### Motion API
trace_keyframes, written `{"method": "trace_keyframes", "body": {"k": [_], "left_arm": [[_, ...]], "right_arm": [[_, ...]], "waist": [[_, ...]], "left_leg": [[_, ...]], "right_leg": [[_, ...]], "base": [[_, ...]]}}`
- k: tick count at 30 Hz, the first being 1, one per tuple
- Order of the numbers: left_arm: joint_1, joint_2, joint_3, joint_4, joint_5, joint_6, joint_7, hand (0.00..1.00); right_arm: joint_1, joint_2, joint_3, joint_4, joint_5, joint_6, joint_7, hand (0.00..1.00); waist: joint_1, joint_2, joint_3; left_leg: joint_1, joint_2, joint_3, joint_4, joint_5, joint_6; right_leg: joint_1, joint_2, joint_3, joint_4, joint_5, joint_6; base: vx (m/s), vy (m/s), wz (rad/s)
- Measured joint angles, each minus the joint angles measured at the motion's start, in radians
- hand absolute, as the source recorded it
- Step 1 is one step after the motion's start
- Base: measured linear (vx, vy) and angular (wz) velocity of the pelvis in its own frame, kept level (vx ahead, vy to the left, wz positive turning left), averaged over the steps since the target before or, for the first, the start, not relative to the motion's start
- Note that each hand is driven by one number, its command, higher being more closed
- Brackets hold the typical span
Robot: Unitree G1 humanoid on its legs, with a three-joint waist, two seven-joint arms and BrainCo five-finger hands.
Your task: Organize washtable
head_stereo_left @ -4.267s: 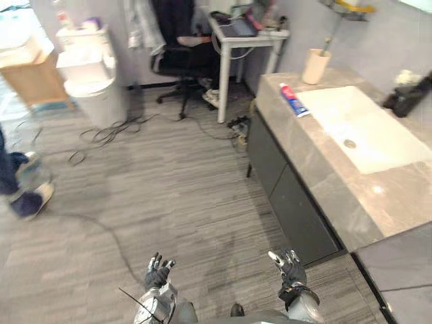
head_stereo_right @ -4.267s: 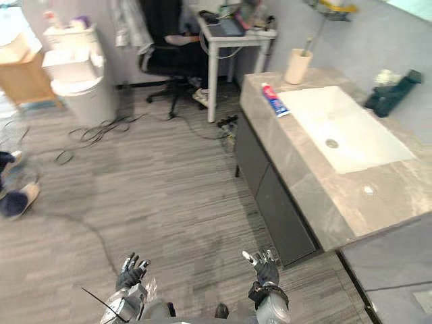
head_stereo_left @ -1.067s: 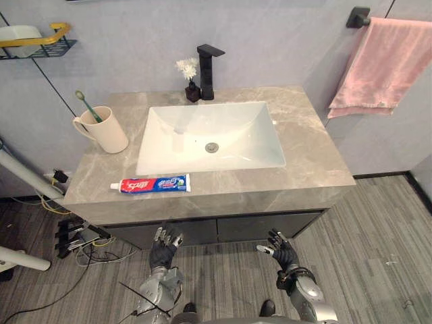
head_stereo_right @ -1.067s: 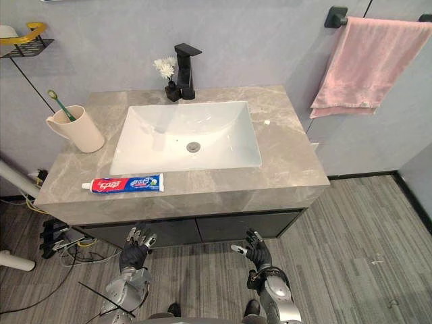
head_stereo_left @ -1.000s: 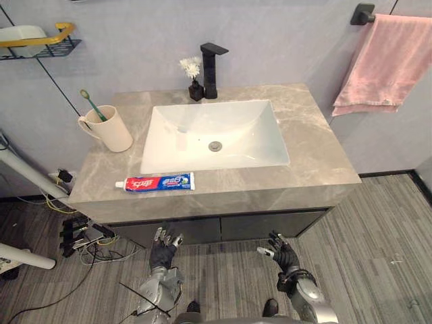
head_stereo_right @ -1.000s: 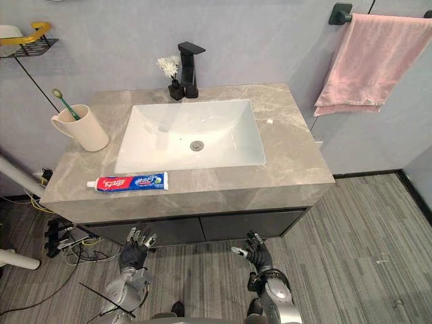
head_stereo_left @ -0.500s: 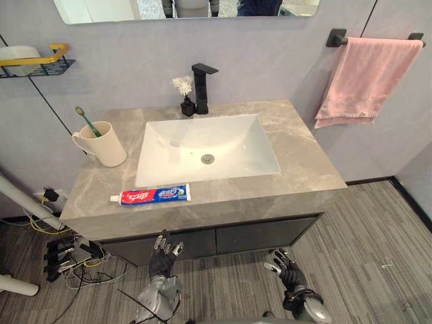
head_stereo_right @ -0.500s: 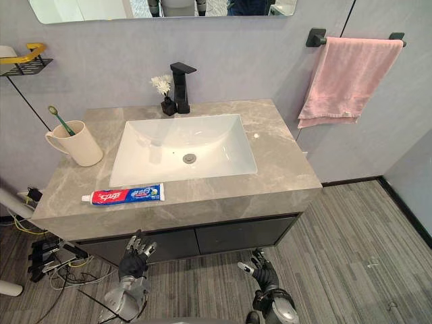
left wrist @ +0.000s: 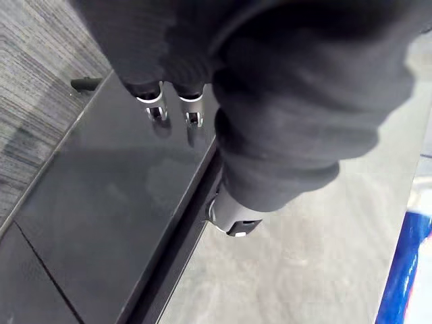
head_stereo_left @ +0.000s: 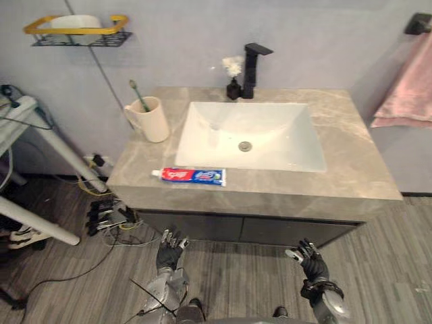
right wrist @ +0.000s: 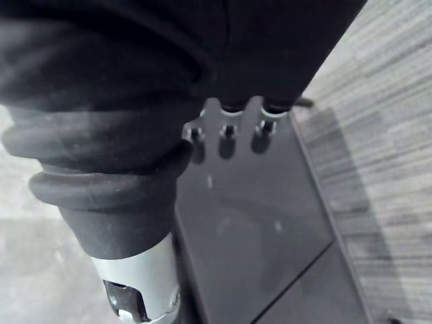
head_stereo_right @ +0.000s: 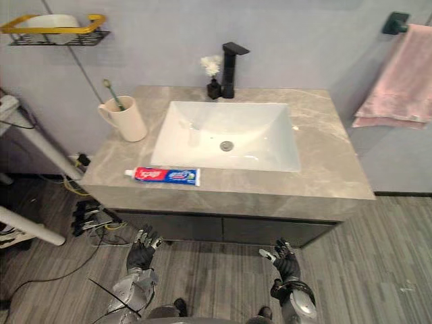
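The grey stone counter point(head_stereo_left: 351, 155) has a white sink point(head_stereo_left: 209, 138) set into it, with a black tap point(head_stereo_left: 252, 67) at the back edge and a small dark vase point(head_stereo_left: 233, 79) of white flowers just beside the tap on its left. A beige cup point(head_stereo_left: 154, 121) stands upright on the counter's left part, near the back and left of the sink, with a green toothbrush point(head_stereo_left: 136, 93) leaning in it. The toothpaste tube point(head_stereo_left: 192, 177), red and blue, lies flat along the counter's front strip, just in front of the sink's left corner and well apart from the cup. A pink towel point(head_stereo_left: 405, 94) hangs on the wall to the right, and a wire shelf point(head_stereo_left: 77, 30) with a yellow rim is fixed to the wall at upper left. Below the counter is a dark cabinet point(head_stereo_left: 256, 229). The left hand point(head_stereo_left: 169, 255) and the right hand point(head_stereo_left: 312, 264) are both held low over the wood-look floor point(head_stereo_left: 398, 270) in front of the cabinet, well below the counter's edge. Both have their fingers spread and straight, empty, touching nothing.
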Motion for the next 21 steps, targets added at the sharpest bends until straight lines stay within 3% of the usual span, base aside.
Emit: {"method": "trace_keyframes", "body": {"k": [2,4,6,9,10,12,14,17,19,20,21], "left_arm": [[0.016,0.005,0.004,0.001,-0.001,0.000,0.013,0.00],[0.015,0.027,0.003,0.000,-0.001,0.000,0.017,0.00],[0.013,0.040,0.001,0.000,-0.001,0.000,0.015,0.00],[0.013,0.057,-0.002,0.000,-0.001,0.001,0.015,0.00],[0.013,0.069,0.004,0.000,0.000,0.001,0.015,0.00],[0.011,0.077,0.005,-0.001,0.000,0.002,0.013,0.00],[0.011,0.096,0.006,-0.002,0.000,0.002,0.013,0.00],[0.003,0.115,0.006,0.001,0.002,0.002,0.013,0.00],[-0.008,0.113,0.006,0.010,0.003,0.003,0.013,0.00],[-0.011,0.081,0.006,0.013,0.001,0.005,0.014,0.00],[-0.007,0.083,0.006,0.013,0.001,0.005,0.013,0.00]], "right_arm": [[0.001,0.005,-0.005,0.000,0.015,0.000,-0.004,0.00],[0.019,0.027,-0.001,0.000,0.015,0.000,-0.003,0.00],[0.023,0.034,-0.003,0.002,0.014,0.003,-0.003,0.00],[-0.010,0.043,-0.016,0.004,0.013,0.003,-0.012,0.00],[-0.032,0.056,-0.015,0.004,0.015,0.003,-0.018,0.00],[-0.051,0.071,-0.009,0.004,0.045,0.003,-0.021,0.00],[-0.040,0.078,-0.008,0.003,0.056,0.003,-0.007,0.00],[-0.016,0.077,-0.017,0.003,0.029,0.002,-0.004,0.00],[-0.017,0.071,-0.020,0.003,0.012,0.002,-0.004,0.00],[-0.045,0.050,-0.018,0.003,-0.039,0.000,-0.002,0.00],[-0.051,0.049,-0.018,0.003,-0.042,-0.001,-0.002,0.00]], "waist": [[0.001,-0.006,-0.001],[-0.002,-0.019,-0.005],[-0.001,-0.030,-0.008],[0.003,-0.011,0.004],[0.002,-0.005,0.003],[0.001,0.008,0.017],[-0.002,0.016,0.025],[-0.006,0.000,0.025],[-0.004,-0.006,0.023],[0.001,0.018,0.032],[0.001,0.019,0.033]], "left_leg": [[-0.014,-0.036,0.001,0.065,-0.059,0.008],[-0.037,-0.065,-0.006,0.092,-0.083,0.018],[-0.059,-0.077,-0.006,0.131,-0.111,0.029],[-0.068,-0.071,0.023,0.180,-0.150,0.040],[-0.065,-0.060,0.046,0.172,-0.152,0.039],[-0.037,-0.041,0.073,0.145,-0.149,0.044],[-0.007,-0.025,0.082,0.130,-0.148,0.045],[0.009,-0.018,0.082,0.124,-0.146,0.042],[0.020,-0.015,0.082,0.116,-0.137,0.030],[0.073,0.022,0.124,0.066,-0.110,-0.010],[0.081,0.035,0.125,0.051,-0.102,-0.023]], "right_leg": [[0.010,-0.041,-0.002,0.015,-0.001,0.037],[0.012,-0.065,-0.020,0.016,0.005,0.050],[0.010,-0.079,-0.026,0.015,0.018,0.054],[-0.026,-0.086,0.022,0.041,0.054,0.030],[-0.059,-0.081,0.040,0.059,0.082,-0.005],[-0.094,-0.061,0.069,0.101,0.104,-0.037],[-0.100,-0.018,0.142,0.141,0.064,-0.030],[-0.094,0.008,0.173,0.139,0.009,-0.027],[-0.077,0.017,0.169,0.120,0.005,-0.029],[-0.065,0.055,0.195,0.091,-0.033,-0.013],[-0.068,0.071,0.198,0.083,-0.035,-0.015]], "base": [[0.03,0.257,0.07],[0.06,0.185,0.22],[0.08,0.180,0.12],[0.04,0.177,-0.36],[0.06,0.201,-0.64],[0.07,0.119,-0.55],[0.10,0.044,-0.26],[0.10,-0.082,-0.09],[0.07,-0.208,-0.35],[0.06,-0.390,-0.75],[0.03,-0.446,-0.83]]}}
